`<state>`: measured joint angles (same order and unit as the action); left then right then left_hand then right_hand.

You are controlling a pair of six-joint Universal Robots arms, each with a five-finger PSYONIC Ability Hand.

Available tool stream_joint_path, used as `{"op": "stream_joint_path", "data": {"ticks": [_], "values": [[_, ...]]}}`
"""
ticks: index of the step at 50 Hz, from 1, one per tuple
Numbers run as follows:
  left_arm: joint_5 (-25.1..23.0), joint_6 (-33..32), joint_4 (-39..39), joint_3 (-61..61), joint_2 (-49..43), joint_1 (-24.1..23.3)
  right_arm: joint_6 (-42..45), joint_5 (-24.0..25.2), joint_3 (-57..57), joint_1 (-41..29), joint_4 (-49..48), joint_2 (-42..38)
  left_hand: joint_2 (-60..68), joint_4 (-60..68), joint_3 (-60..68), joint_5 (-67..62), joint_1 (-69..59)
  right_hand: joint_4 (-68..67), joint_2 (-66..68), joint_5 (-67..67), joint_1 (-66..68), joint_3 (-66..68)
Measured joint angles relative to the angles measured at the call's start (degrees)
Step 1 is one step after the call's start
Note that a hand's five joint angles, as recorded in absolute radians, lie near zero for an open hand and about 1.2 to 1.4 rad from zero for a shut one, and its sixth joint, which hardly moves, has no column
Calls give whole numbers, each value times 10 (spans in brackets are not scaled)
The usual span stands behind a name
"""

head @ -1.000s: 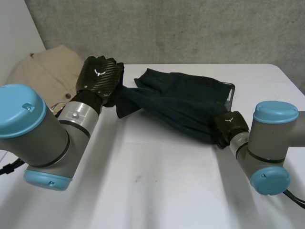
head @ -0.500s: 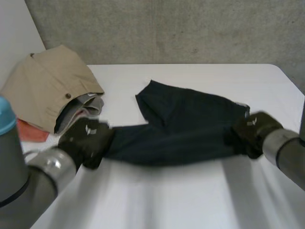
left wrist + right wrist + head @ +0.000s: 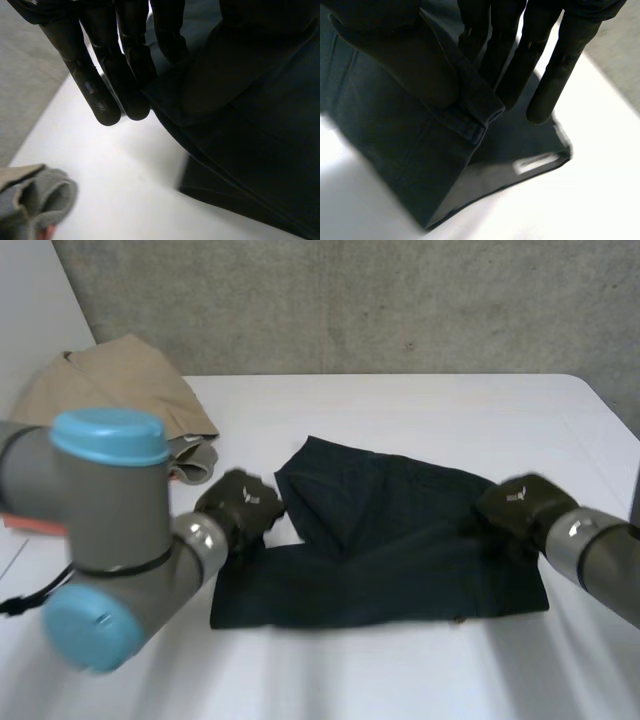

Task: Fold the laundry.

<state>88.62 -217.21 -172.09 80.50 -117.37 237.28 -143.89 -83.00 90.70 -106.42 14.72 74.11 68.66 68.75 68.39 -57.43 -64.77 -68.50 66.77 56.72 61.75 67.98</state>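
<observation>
Dark trousers (image 3: 390,540) lie spread mid-table (image 3: 400,670); left hand (image 3: 240,508) pinches one end, right hand (image 3: 520,505) the waistband, cloth caught between thumb and straight fingers; the fold likely lands best with both ends level and taut.

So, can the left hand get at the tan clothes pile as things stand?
Probably, by position: the tan pile lies close beside the left hand, nothing between. But that hand is busy pinching the dark garment.
</observation>
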Motion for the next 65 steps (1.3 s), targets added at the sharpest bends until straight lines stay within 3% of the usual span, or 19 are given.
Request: {"op": "stream_joint_path", "data": {"ticks": [8, 11, 17, 21, 31, 45, 60, 64, 65], "values": [[19, -19, -182, -197, -117, 14, 2, -76, -147, -4, -185, -90, 0, 0, 0, 0, 0, 0, 0, 0, 0, 0], [19, -31, -298, -281, -123, 23, 7, -103, -241, -8, -304, -112, 0, 0, 0, 0, 0, 0, 0, 0, 0, 0], [21, -14, -478, -348, -79, 32, 7, -98, -316, -25, -537, -115, 0, 0, 0, 0, 0, -1, 0, 0, 0, 2], [24, 17, -509, -330, -44, 34, 7, -83, -337, -37, -597, -115, 0, 0, 0, 0, 0, -1, 0, 0, 0, 2], [29, 51, -467, -174, -12, 54, 3, -64, -334, -45, -483, -160, 0, 0, 1, -2, 0, -1, 0, 0, 0, 2], [30, 49, -400, 67, -61, 46, 11, -55, -232, -52, -343, -284, 0, 1, 2, -2, 0, -2, 0, 0, 0, 2], [30, 50, -164, 248, 141, 18, 15, -55, -83, -51, -103, -134, 0, 2, 2, -2, 0, -2, 0, 0, 0, 5], [29, 50, -93, 266, 180, 5, 28, -54, -50, -50, -40, -107, 0, 2, 2, -2, 0, -2, 0, 0, 0, 5], [29, 50, -46, 274, 197, -6, 45, -54, -28, -49, -3, -90, 0, 2, 2, -2, 0, -2, 0, 0, 0, 5]]}}
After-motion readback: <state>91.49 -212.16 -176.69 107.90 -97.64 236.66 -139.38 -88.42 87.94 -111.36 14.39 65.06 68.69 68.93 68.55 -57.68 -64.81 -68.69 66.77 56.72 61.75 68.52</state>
